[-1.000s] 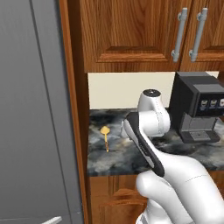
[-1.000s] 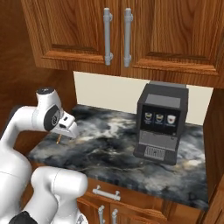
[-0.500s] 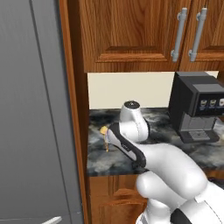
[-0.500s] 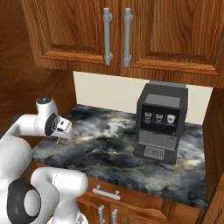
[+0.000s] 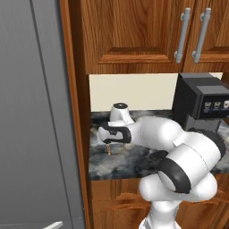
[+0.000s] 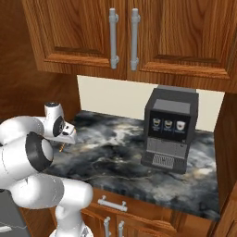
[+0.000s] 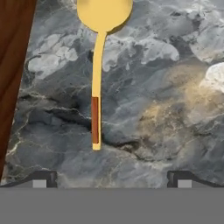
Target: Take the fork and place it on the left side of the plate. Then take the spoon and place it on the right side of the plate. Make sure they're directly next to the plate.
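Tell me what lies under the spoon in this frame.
The spoon lies flat on the dark marbled countertop, with its shadow beside it. No plate or cloth shows around it. The stone directly beneath the bowl and handle is covered.

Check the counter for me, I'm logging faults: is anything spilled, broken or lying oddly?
Nothing stands out. The spoon lies flat and whole on the dark marble counter, near the wooden wall, and the open gripper hovers above it. The coffee machine stands upright.

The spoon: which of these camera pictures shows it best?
The hand view: the spoon lies full length on the marble counter, yellow bowl and orange-brown handle plain. The left base view gives just a sliver of its handle below the arm; the right base view too shows just a sliver of it, below the gripper.
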